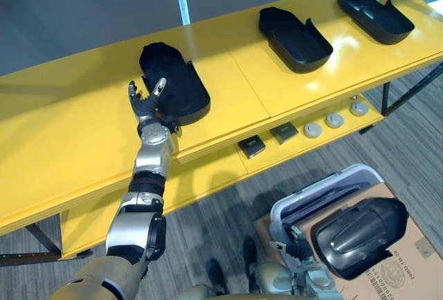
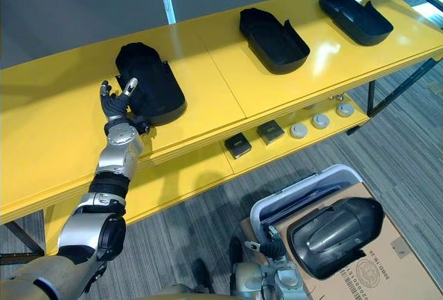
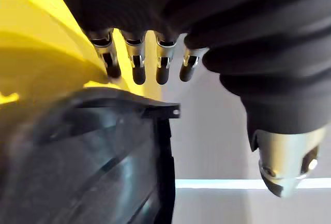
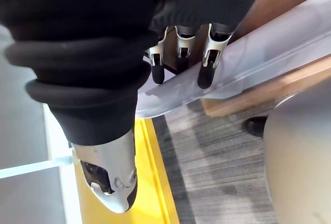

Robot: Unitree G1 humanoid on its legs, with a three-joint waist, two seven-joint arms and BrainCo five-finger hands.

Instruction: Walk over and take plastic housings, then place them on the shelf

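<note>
The left hand [image 1: 144,104] is reaching onto the top of the yellow shelf [image 1: 62,140], its fingers [image 3: 135,63] lying straight and spread apart, gripping nothing. The nearest plastic housing [image 1: 178,82] is sitting just to the right of those fingers, its rim passing close under the fingertips in the left wrist view. I cannot tell whether they are touching it. Two more housings, the middle housing [image 1: 294,37] and the far housing [image 1: 376,14], are resting on the same top, well apart to the right of the fingers.

Down low, the right hand [image 4: 211,53] is hanging with its fingers relaxed and apart, holding nothing, right beside the pale rim of a grey bin [image 1: 325,192]. A fourth housing [image 1: 360,234] is lying beyond them on a cardboard box [image 1: 412,272].

The main risk, as I judge it, is the thumb or a fingertip catching the nearest housing's rim as the arm is pulling away. That end is sitting near the shelf's front edge, so a drag could tip it off. The right fingers could likewise snag the bin rim.
</note>
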